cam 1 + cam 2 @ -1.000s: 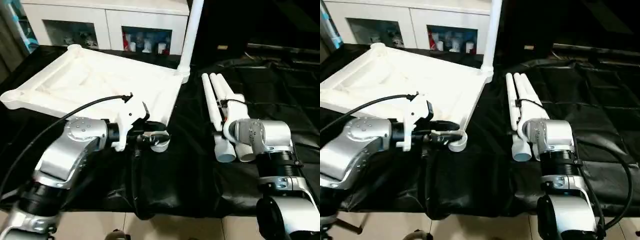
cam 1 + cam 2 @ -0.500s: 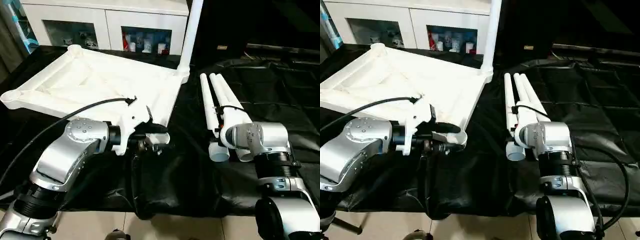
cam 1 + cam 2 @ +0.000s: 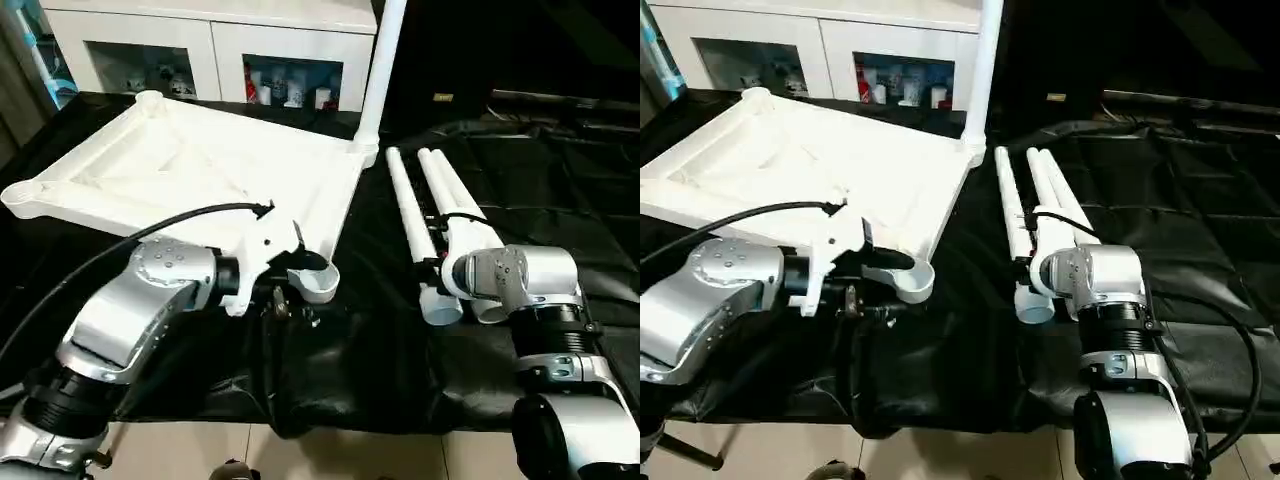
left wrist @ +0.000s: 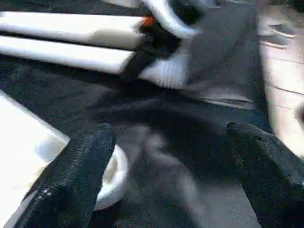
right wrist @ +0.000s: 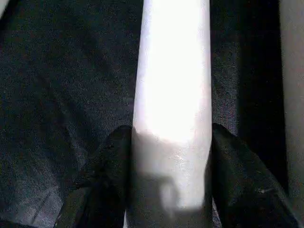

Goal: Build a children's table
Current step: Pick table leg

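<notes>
The children's table top lies upside down on the black cloth, ribbed underside up. One white leg stands upright in its far right corner socket. My left gripper is open, its fingers wide apart with nothing between them, just beside the near right corner socket. To the right, loose white legs lie side by side on the cloth. My right gripper is shut on the leftmost leg near its open end, with a black finger pressed on each side of the tube.
Another loose leg lies right next to the held one. A white cabinet with glass doors stands behind the work table. The cloth's near edge drops to the floor. My left arm's black cable arcs over the table top's near edge.
My left gripper has opened and let go of the near right corner socket. My right gripper has closed around the leftmost leg, which has swung a little left, away from the others.
</notes>
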{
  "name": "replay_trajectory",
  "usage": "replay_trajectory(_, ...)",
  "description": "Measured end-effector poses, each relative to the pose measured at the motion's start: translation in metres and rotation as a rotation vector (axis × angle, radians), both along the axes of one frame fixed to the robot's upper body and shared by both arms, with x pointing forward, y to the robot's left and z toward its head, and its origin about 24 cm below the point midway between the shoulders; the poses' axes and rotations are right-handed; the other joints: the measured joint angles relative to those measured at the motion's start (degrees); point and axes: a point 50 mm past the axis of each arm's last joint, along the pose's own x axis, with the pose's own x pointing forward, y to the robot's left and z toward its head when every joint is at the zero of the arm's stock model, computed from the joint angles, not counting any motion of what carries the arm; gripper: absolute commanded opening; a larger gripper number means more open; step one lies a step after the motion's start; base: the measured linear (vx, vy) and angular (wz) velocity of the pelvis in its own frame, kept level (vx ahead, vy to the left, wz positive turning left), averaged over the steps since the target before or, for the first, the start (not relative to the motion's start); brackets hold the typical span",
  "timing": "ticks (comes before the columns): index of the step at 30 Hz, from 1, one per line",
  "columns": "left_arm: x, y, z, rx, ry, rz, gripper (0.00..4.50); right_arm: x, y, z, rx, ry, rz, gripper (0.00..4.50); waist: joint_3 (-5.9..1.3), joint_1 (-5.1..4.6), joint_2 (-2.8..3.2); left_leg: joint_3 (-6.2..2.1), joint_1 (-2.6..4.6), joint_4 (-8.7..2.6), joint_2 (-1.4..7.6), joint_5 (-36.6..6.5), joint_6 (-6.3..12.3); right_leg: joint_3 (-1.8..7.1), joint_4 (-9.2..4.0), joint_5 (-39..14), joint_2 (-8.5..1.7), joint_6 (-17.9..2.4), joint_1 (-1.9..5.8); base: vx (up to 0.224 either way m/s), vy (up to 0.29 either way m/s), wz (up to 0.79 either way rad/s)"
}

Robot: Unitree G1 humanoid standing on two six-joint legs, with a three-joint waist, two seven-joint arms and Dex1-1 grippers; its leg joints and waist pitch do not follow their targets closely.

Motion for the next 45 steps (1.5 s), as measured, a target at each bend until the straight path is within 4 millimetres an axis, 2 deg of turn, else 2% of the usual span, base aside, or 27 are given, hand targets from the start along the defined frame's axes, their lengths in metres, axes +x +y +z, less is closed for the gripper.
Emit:
replay_trajectory(6, 0.007, 0.002, -0.001, -0.023, -0.022, 0.070, 4.50, 0.000, -0.002, 0.000, 0.035, -0.007, -0.040, 1.93, 0.00, -0.29, 0.02, 0.01, -0.02, 0.01, 0.00, 0.00, 0.00, 0.01, 0.01, 0.03, 0.00, 0.04, -0.03, 0.000, 0.000, 0.00)
replay_trajectory(10, 0.021, -0.001, 0.007, -0.114, -0.072, 0.162, 4.50, 0.004, 0.000, 0.009, 0.096, -0.128, -0.061, 1.93, 0.00, -0.22, 0.03, 0.00, -0.06, 0.05, 0.00, 0.00, 0.00, 0.01, 0.01, 0.05, 0.00, 0.03, -0.05, 0.000, 0.000, 0.00)
replay_trajectory(13, 0.045, -0.009, 0.026, -0.285, -0.098, 0.311, 4.50, 0.009, 0.008, 0.031, 0.291, -0.372, -0.041, 1.93, 0.01, 0.09, 0.02, -0.01, -0.15, 0.14, 0.01, 0.00, 0.01, 0.00, 0.00, 0.09, -0.01, 0.03, -0.07, 0.000, 0.000, 0.00)
replay_trajectory(14, 0.051, -0.013, 0.036, -0.344, -0.102, 0.346, 4.50, 0.011, 0.016, 0.044, 0.364, -0.465, 0.001, 1.93, 0.00, 0.16, 0.02, -0.01, -0.14, 0.14, 0.01, -0.01, 0.02, 0.01, 0.00, 0.10, -0.01, 0.03, -0.07, 0.000, 0.000, 0.00)
replay_trajectory(16, 0.058, -0.022, 0.048, -0.471, -0.033, 0.362, 4.50, 0.006, 0.023, 0.063, 0.494, -0.591, 0.081, 1.93, 0.00, 0.48, 0.02, 0.00, -0.15, 0.15, 0.00, -0.06, 0.10, 0.01, -0.04, 0.09, -0.02, 0.02, -0.06, 0.000, 0.000, 0.00)
replay_trajectory(18, 0.062, -0.029, 0.055, -0.583, 0.059, 0.354, 4.50, -0.004, 0.030, 0.077, 0.608, -0.695, 0.183, 1.93, -0.01, 0.73, 0.06, 0.00, -0.18, 0.16, 0.00, -0.17, 0.29, -0.02, -0.05, 0.05, -0.02, -0.02, -0.07, 0.000, 0.000, 0.00)
replay_trajectory(20, 0.064, -0.030, 0.053, -0.619, 0.109, 0.363, 4.50, -0.010, 0.037, 0.083, 0.660, -0.732, 0.254, 1.92, -0.04, 0.72, 0.10, 0.00, -0.16, 0.16, 0.01, -0.21, 0.37, -0.05, -0.05, 0.05, -0.01, -0.03, -0.07, 0.000, 0.000, 0.00)
replay_trajectory(23, 0.068, -0.033, 0.051, -0.678, 0.188, 0.381, 4.50, -0.022, 0.042, 0.083, 0.711, -0.754, 0.343, 1.91, -0.04, 1.29, 0.10, -0.06, -0.21, 0.20, 0.02, -0.19, 0.38, -0.09, -0.05, 0.05, -0.01, -0.03, -0.07, 0.000, 0.000, 0.00)
replay_trajectory(26, 0.072, -0.038, 0.066, -0.772, 0.214, 0.369, 4.50, -0.034, 0.053, 0.076, 0.752, -0.742, 0.441, 1.91, -0.04, 1.97, 0.11, -0.13, -0.28, 0.34, 0.01, -0.19, 0.38, -0.10, -0.06, 0.07, -0.03, -0.01, -0.05, 0.000, 0.000, 0.00)
replay_trajectory(30, 0.072, -0.042, 0.078, -0.834, 0.243, 0.340, 4.50, -0.038, 0.065, 0.074, 0.754, -0.734, 0.513, 1.91, -0.04, 2.64, 0.15, -0.14, -0.25, 0.39, 0.01, -0.19, 0.37, -0.10, -0.05, 0.10, -0.04, 0.00, 0.00, 0.000, 0.000, 0.00)
replay_trajectory(37, 0.066, -0.040, 0.080, -0.861, 0.285, 0.310, 4.50, -0.037, 0.064, 0.072, 0.694, -0.743, 0.538, 1.91, -0.03, 2.85, 0.11, -0.18, -0.29, 0.39, 0.01, -0.20, 0.37, -0.12, -0.07, 0.09, -0.04, 0.01, 0.00, 0.000, 0.000, 0.00)
replay_trajectory(39, 0.065, -0.040, 0.079, -0.847, 0.281, 0.318, 4.23, -0.037, 0.065, 0.072, 0.686, -0.739, 0.545, 1.91, -0.02, 2.84, 0.10, -0.19, -0.30, 0.39, 0.01, -0.20, 0.38, -0.12, -0.09, 0.09, -0.04, 0.01, 0.00, 0.000, 0.000, 0.00)
replay_trajectory(42, 0.066, -0.041, 0.074, -0.797, 0.272, 0.357, 4.12, -0.036, 0.065, 0.072, 0.660, -0.742, 0.561, 1.91, -0.01, 2.81, 0.07, -0.19, -0.30, 0.39, 0.01, -0.19, 0.37, -0.12, -0.08, 0.10, -0.04, 0.02, 0.00, 0.000, 0.000, 0.00)
replay_trajectory(45, 0.065, -0.041, 0.067, -0.763, 0.275, 0.390, 3.80, -0.036, 0.067, 0.070, 0.635, -0.742, 0.572, 1.91, -0.01, 2.75, 0.07, -0.19, -0.30, 0.39, 0.01, -0.19, 0.37, -0.12, -0.08, 0.09, -0.04, 0.03, -0.01, 0.000, 0.000, 0.00)
